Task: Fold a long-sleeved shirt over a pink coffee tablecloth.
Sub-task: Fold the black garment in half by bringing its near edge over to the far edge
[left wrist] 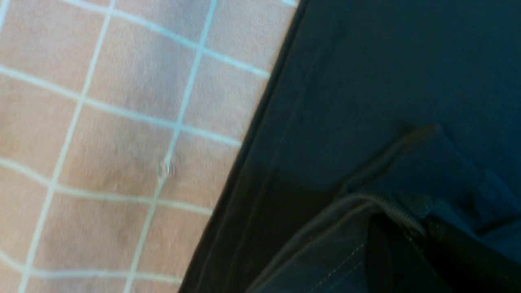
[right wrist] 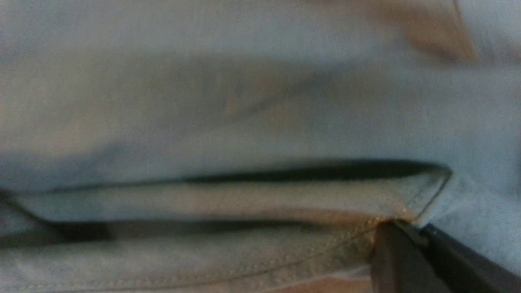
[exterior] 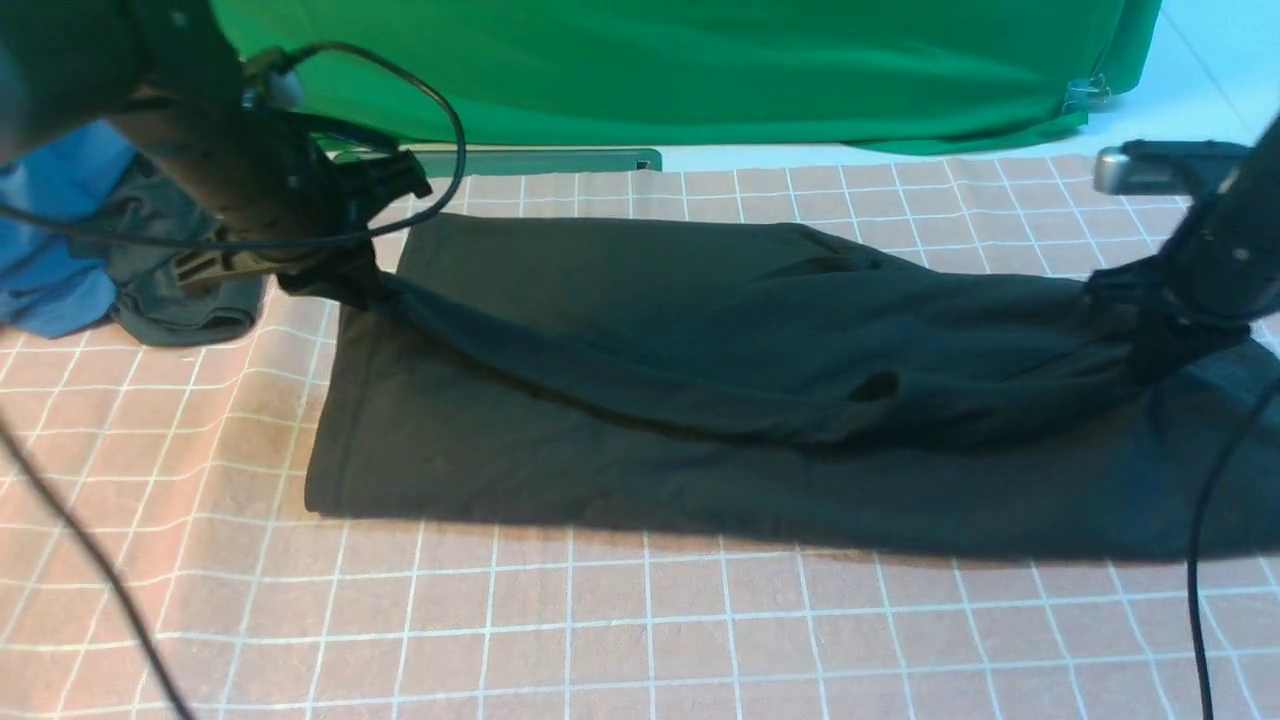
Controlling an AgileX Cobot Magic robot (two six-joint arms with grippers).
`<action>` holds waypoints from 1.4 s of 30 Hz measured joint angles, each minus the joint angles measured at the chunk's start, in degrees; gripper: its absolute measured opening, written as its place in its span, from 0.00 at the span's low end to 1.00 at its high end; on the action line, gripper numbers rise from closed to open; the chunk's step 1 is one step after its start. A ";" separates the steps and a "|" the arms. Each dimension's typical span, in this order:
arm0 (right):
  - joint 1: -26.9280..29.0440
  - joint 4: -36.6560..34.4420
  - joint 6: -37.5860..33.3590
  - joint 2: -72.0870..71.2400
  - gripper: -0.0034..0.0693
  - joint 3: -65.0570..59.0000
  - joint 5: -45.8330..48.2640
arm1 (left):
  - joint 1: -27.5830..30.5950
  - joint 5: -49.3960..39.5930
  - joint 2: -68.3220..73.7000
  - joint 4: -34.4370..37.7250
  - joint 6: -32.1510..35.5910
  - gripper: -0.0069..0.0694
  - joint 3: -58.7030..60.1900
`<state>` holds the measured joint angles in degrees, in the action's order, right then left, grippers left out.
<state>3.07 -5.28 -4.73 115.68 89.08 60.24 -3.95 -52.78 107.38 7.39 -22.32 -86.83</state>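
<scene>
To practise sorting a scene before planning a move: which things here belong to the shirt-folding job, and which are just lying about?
Job in hand: shirt; tablecloth; left end effector; right end effector.

Lying about: green cloth; blue garment; grey garment.

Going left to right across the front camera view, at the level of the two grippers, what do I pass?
Crumpled blue garment, dark grey-green garment, left gripper, black long-sleeved knit shirt, right gripper.
</scene>
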 joint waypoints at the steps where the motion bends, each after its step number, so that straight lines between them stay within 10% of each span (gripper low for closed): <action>1: 0.00 0.00 0.00 0.25 0.21 0.86 0.49 | 0.00 -0.24 0.81 -0.06 0.00 0.13 -0.73; 8: -5.41 -0.70 -11.14 -0.47 0.72 5.98 8.58 | 0.00 -2.46 4.07 -0.07 0.17 0.13 -4.94; 17: -17.13 -1.97 -25.02 -0.74 0.69 4.36 7.15 | 0.00 -3.34 4.09 -0.07 1.41 0.13 -5.00; 28: -18.28 -0.29 -30.36 0.55 0.69 2.32 5.35 | 0.00 -3.70 4.09 0.03 1.81 0.13 -5.00; 32: -18.28 -0.17 -31.43 0.65 0.56 1.27 2.33 | 0.00 -3.70 4.09 0.03 1.81 0.13 -5.00; 36: -18.28 -0.17 -32.52 0.72 0.17 1.28 -0.61 | 0.07 -3.79 4.09 0.03 -0.55 0.13 -5.15; 42: -18.28 -0.15 -33.20 0.72 0.11 1.67 -1.69 | 2.00 -4.28 4.14 1.80 -3.09 0.13 -6.49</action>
<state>-15.21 -5.42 -37.93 116.40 90.75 58.56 -1.95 -57.05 111.52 9.20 -25.40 -93.33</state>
